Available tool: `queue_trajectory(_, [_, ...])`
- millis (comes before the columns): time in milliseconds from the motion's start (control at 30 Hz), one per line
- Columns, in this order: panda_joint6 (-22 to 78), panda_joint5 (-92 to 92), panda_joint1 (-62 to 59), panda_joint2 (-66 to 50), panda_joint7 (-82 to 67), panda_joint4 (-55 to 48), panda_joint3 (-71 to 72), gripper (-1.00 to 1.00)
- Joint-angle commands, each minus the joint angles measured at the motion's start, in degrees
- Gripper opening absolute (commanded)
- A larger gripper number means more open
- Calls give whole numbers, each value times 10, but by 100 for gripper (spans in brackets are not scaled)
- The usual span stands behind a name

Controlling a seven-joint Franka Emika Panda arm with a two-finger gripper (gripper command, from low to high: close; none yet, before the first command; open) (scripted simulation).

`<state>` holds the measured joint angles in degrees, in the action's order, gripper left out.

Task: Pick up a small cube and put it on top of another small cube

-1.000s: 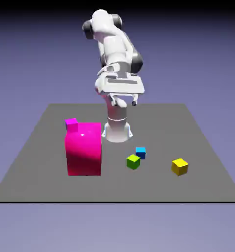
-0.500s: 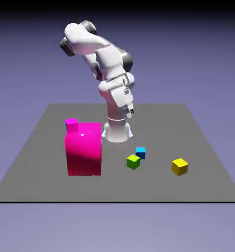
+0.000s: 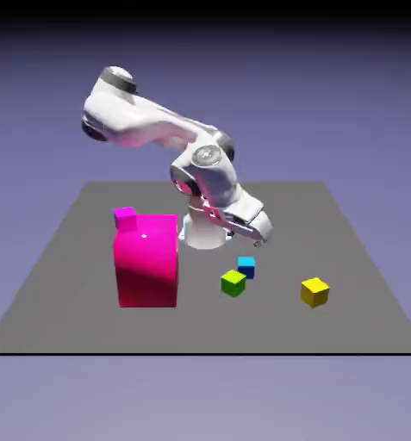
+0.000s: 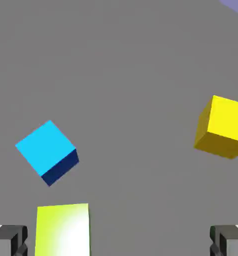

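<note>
The small blue cube (image 3: 245, 267) rests on the grey table (image 3: 346, 250), with a green cube (image 3: 233, 282) close to its near-left corner. My gripper (image 3: 250, 239) hangs just above and behind the blue cube, open and holding nothing. In the hand view the blue cube (image 4: 46, 151) lies left of centre and the green cube (image 4: 62, 230) sits at the bottom edge near the left fingertip (image 4: 8, 240). The gripper (image 4: 119, 242) has its jaws spread wide there. The small magenta cube (image 3: 124, 217) sits behind the top left corner of the big magenta block (image 3: 146, 258).
A yellow cube (image 3: 314, 292) stands alone toward the exterior view's right, and shows as the yellow cube (image 4: 222, 126) at the hand view's right. The robot's white base (image 3: 205, 231) stands behind the cubes.
The arm has swung down and forward from a raised pose. The hand dropped from high above the table to just over the blue cube. No cube has moved.
</note>
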<state>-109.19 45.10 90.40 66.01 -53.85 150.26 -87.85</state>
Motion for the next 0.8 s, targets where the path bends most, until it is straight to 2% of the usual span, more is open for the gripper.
queue_trajectory(0, [15,10,21,8,-22,-2,-20,0])
queue_trajectory(233, [114,80,158,59,-170,-19,-155,0])
queue_trajectory(467, [54,175,181,77,-151,3,-262,0])
queue_trajectory(500, [54,175,181,77,-151,3,-262,-100])
queue_trajectory(700, [113,82,159,59,-170,-18,-158,-100])
queue_trajectory(767, [101,33,135,24,-158,-47,-133,-100])
